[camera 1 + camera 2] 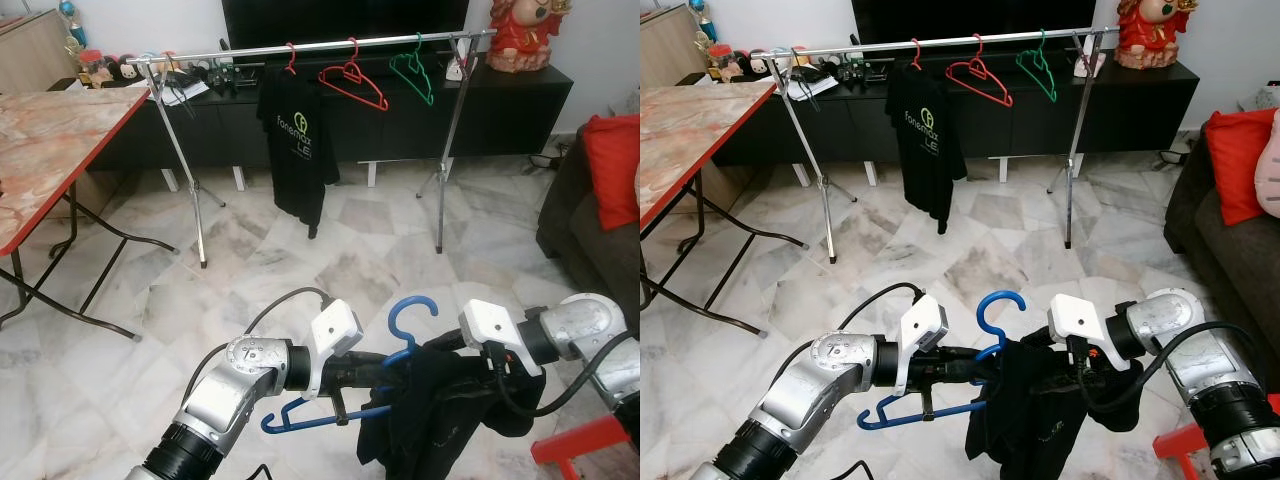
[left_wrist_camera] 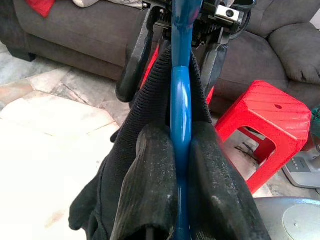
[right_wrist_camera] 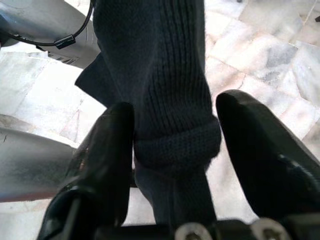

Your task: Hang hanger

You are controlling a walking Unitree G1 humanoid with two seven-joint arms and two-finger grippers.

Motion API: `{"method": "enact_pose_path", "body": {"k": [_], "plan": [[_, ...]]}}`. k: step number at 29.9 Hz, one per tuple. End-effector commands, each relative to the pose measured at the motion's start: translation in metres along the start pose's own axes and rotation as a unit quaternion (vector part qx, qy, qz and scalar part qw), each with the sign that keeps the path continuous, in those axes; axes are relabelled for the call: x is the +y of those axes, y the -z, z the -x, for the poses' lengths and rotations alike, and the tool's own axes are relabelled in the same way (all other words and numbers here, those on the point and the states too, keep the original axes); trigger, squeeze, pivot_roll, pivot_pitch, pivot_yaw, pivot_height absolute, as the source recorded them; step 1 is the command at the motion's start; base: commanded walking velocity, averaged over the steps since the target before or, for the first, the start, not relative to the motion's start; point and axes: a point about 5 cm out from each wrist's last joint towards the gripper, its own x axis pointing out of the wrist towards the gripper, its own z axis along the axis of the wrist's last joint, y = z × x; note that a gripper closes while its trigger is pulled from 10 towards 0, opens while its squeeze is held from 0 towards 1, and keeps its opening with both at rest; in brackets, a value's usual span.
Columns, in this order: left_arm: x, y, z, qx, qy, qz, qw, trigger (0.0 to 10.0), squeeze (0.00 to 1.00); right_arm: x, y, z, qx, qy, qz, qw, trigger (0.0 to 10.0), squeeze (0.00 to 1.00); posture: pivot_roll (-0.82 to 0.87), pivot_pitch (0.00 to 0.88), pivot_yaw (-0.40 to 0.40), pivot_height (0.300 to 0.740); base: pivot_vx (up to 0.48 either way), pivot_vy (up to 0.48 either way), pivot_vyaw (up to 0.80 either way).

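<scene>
The left gripper [image 2: 181, 165] has its jaws closed on the blue hanger [image 1: 405, 318], low before the clothes rail [image 1: 300, 47]. The right gripper [image 3: 175, 150] has jaws open around the black garment [image 1: 440, 400] on the hanger.

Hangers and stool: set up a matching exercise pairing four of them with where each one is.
Things:
1. blue hanger
2. green hanger
3. red stool
4. black T-shirt

Places:
A. empty on the rail, nearest its right end
B. on the floor by the sofa
C. hanging from the rail on a red hanger
D. clamped in the left gripper

Pairs: 1-D, 2-A, 3-B, 4-C
</scene>
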Motion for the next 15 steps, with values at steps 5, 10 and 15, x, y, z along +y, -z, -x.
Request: {"method": "enact_pose_path", "body": {"k": [5,10,15], "plan": [[-0.0001,-0.0109,-0.0028,-0.015,0.011,-0.024,1.000,10.0,0.00,-0.0031,-0.0044,-0.0014,-0.001,0.001,0.006,1.000,0.0,0.00,-0.09,0.000,0.034,0.740,0.000,0.000,0.00],[-0.0005,-0.0115,-0.0038,-0.016,0.011,-0.025,0.999,10.0,0.00,-0.0029,-0.0050,-0.0032,-0.003,-0.002,0.005,1.000,0.0,0.00,-0.10,0.000,0.033,0.740,0.000,0.000,0.00],[-0.0004,-0.0120,-0.0046,-0.017,0.011,-0.027,0.999,10.0,0.00,-0.0028,-0.0054,-0.0051,-0.004,-0.005,0.004,1.000,0.0,0.00,-0.09,0.000,0.031,0.740,0.000,0.000,0.00]]}}
